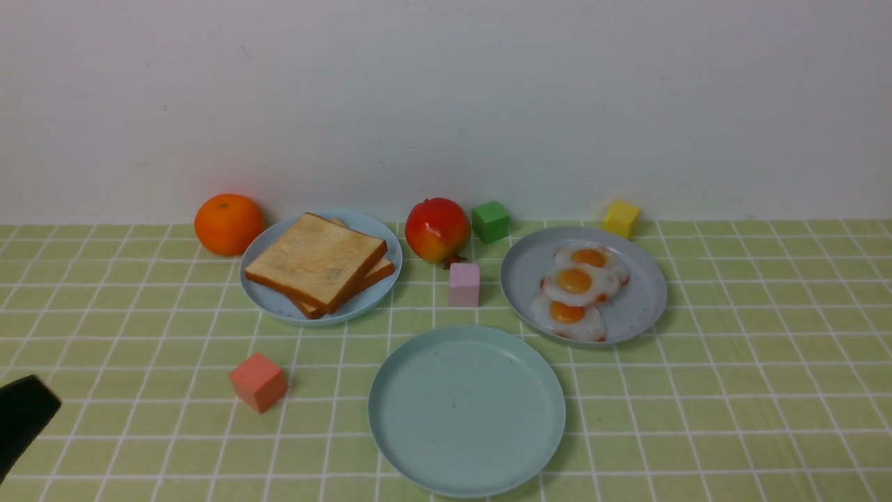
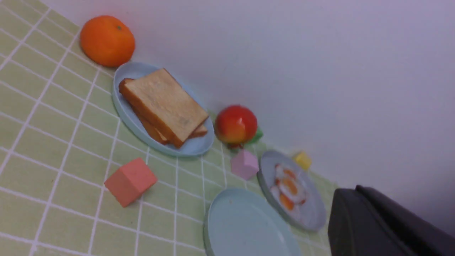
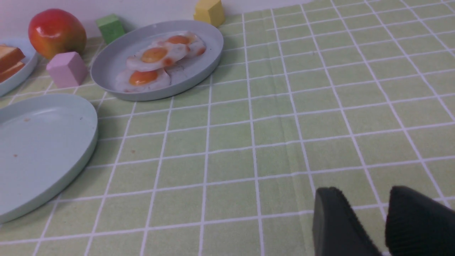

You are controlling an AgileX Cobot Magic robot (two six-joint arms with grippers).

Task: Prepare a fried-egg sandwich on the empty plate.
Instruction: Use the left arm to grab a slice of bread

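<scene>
Toast slices (image 1: 317, 261), two of them stacked a little askew, lie on the sky-blue plate (image 1: 267, 296) at the back left of the green checked tablecloth (image 1: 766, 383). Three fried eggs (image 1: 575, 281) overlap in a row on the greyish-lavender plate (image 1: 644, 293) at the back right. The teal-green plate (image 1: 467, 411) sits nearer the robot, between and in front of those two, with nothing on it but a few tiny specks. A lilac block (image 1: 464, 284) stands between the two back plates, with a red fruit (image 1: 437, 230) and a green cube (image 1: 490, 221) behind it. An orange (image 1: 228, 224) rests just beside the toast plate, a yellow cube (image 1: 621, 218) sits behind the egg plate, and a salmon cube (image 1: 258, 382) lies left of the teal-green plate. The left gripper (image 1: 31, 404) is closed on nothing at the near left edge. The right gripper (image 3: 385, 227) has its jaws apart and empty, low over bare cloth, well apart from the eggs.
</scene>
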